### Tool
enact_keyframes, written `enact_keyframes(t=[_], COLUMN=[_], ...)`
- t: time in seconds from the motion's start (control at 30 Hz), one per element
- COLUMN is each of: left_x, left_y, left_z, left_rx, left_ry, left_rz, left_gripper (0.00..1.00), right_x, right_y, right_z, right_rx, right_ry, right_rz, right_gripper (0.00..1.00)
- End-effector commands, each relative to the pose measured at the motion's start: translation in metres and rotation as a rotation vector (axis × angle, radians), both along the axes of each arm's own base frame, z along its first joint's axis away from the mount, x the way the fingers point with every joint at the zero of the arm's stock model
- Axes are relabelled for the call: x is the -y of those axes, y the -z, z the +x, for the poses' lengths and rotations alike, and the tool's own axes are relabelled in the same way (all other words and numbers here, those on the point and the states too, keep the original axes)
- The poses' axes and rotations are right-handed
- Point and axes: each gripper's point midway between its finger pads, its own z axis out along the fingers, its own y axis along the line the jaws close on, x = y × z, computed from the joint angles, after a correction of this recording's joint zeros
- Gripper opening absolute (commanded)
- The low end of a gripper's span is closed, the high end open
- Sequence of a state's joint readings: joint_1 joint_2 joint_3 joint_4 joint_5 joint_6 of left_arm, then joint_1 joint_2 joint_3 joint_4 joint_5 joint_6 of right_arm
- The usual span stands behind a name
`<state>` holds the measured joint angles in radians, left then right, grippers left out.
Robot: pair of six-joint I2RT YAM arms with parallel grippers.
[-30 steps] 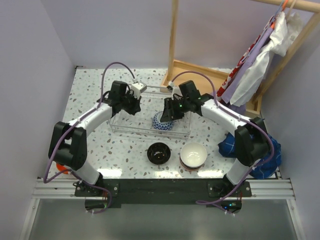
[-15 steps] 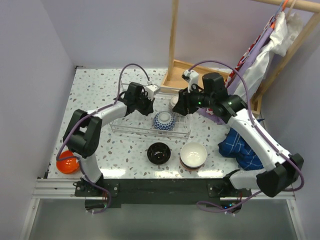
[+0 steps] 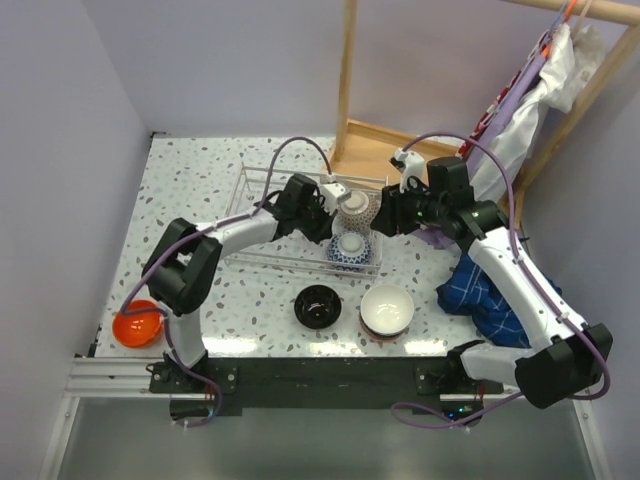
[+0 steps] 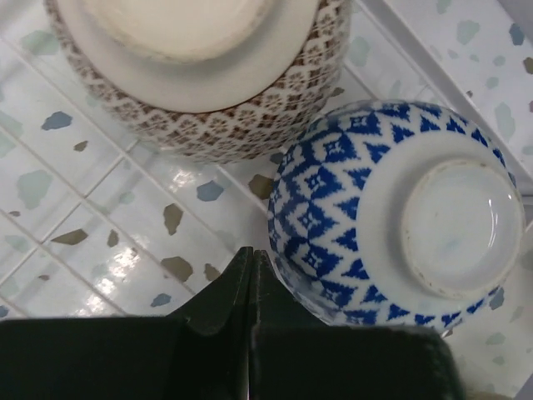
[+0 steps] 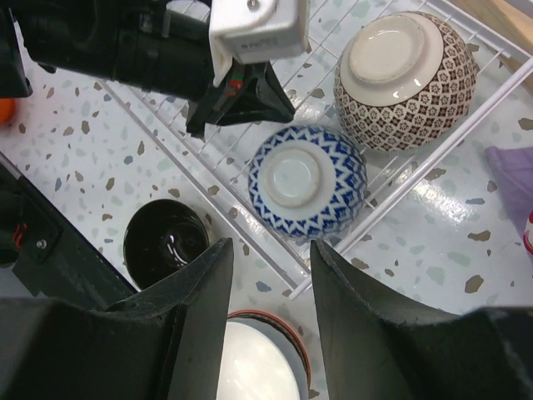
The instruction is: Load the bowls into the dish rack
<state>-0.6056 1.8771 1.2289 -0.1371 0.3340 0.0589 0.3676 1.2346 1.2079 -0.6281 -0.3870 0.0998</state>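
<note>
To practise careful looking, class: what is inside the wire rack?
The rack holds two bowls, upside down and side by side: a brown-patterned bowl and a blue-patterned bowl. Their insides, and the wires beneath them, are covered.

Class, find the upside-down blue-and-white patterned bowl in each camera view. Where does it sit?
Top external: the blue-and-white patterned bowl sits centre, at the near right end of the silvery wire dish rack.
Left wrist: the bowl fills the right side, foot up.
Right wrist: the bowl sits mid-frame.
Shared landmark: the brown-patterned round bowl beside it.
</note>
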Motion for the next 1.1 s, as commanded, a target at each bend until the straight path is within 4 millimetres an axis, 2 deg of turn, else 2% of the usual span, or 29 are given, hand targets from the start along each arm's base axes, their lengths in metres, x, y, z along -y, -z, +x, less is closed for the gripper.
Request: enact_keyframes(t=[0.0, 0.07, 0.17, 0.23, 0.3, 0.33, 0.4, 0.43, 0.5, 0.53, 0.57, 0.6, 0.63, 0.67, 0.73, 0.77, 0.8, 0.83, 0.93, 1.07], left_x=[0.017, 0.020, 0.006, -0.017, -0.037, -0.055, -0.080, -0.096, -0.114, -0.128, -0.132, -0.134, -0.140, -0.140, -0.148, -0.152, -0.153, -0.170, -0.195, -0.209], left_y=[-0.018, -0.020, -0.026, -0.039, -0.043, -0.054, -0.050, -0.056, -0.060, -0.071, -0.080, -0.090, -0.108, -0.122, -0.149, -0.158, -0.166, -0.179, -0.187, -0.190], left_z=[-0.012, -0.011, 0.003, 0.019, 0.016, 0.020, 0.006, 0.006, -0.004, -0.006, -0.005, -0.006, -0.010, -0.007, -0.008, -0.006, -0.008, -0.003, -0.004, -0.014], left_rx=[0.024, 0.032, 0.068, 0.108, 0.075, 0.083, 0.018, 0.025, 0.005, 0.030, 0.056, 0.084, 0.134, 0.187, 0.273, 0.298, 0.303, 0.322, 0.298, 0.351], left_ry=[0.027, 0.021, -0.064, -0.151, -0.178, -0.202, -0.196, -0.192, -0.183, -0.203, -0.213, -0.220, -0.237, -0.250, -0.294, -0.307, -0.295, -0.341, -0.384, -0.418], left_rz=[-0.043, -0.036, 0.026, 0.066, 0.091, 0.097, 0.155, 0.173, 0.189, 0.173, 0.149, 0.127, 0.098, 0.071, 0.039, 0.026, -0.006, -0.026, -0.021, 0.001], left_gripper=[0.00, 0.00, 0.00, 0.00, 0.00, 0.04, 0.19, 0.26, 0.30, 0.33, 0.35, 0.37, 0.41, 0.43, 0.53, 0.57, 0.63, 0.67, 0.70, 0.71], right_x=[0.007, 0.008, 0.010, 0.008, -0.004, -0.006, -0.011, -0.012, -0.023, -0.024, -0.040, -0.047, -0.052, -0.067, -0.078, -0.086, -0.085, -0.087, -0.091, -0.101], right_y=[-0.009, -0.006, -0.004, -0.010, -0.015, -0.013, -0.011, -0.006, 0.000, 0.007, 0.016, 0.020, 0.025, 0.031, 0.041, 0.050, 0.058, 0.063, 0.082, 0.100], right_z=[0.000, -0.001, -0.006, -0.010, -0.025, -0.027, -0.035, -0.035, -0.045, -0.048, -0.061, -0.067, -0.071, -0.084, -0.096, -0.110, -0.119, -0.125, -0.143, -0.156], right_rx=[0.056, 0.045, 0.054, 0.104, 0.112, 0.137, 0.142, 0.167, 0.187, 0.216, 0.224, 0.239, 0.272, 0.282, 0.305, 0.300, 0.310, 0.315, 0.343, 0.391], right_ry=[0.015, 0.022, -0.004, -0.086, -0.215, -0.272, -0.349, -0.403, -0.510, -0.567, -0.661, -0.712, -0.768, -0.844, -0.934, -1.008, -1.076, -1.119, -1.243, -1.349], right_rz=[0.004, 0.008, -0.009, -0.032, 0.005, -0.018, -0.026, -0.059, -0.099, -0.163, -0.197, -0.223, -0.257, -0.267, -0.295, -0.312, -0.347, -0.370, -0.451, -0.519], right_gripper=[0.47, 0.47, 0.49, 0.50, 0.52, 0.53, 0.55, 0.57, 0.58, 0.58, 0.58, 0.58, 0.58, 0.59, 0.59, 0.59, 0.59, 0.60, 0.60, 0.60])
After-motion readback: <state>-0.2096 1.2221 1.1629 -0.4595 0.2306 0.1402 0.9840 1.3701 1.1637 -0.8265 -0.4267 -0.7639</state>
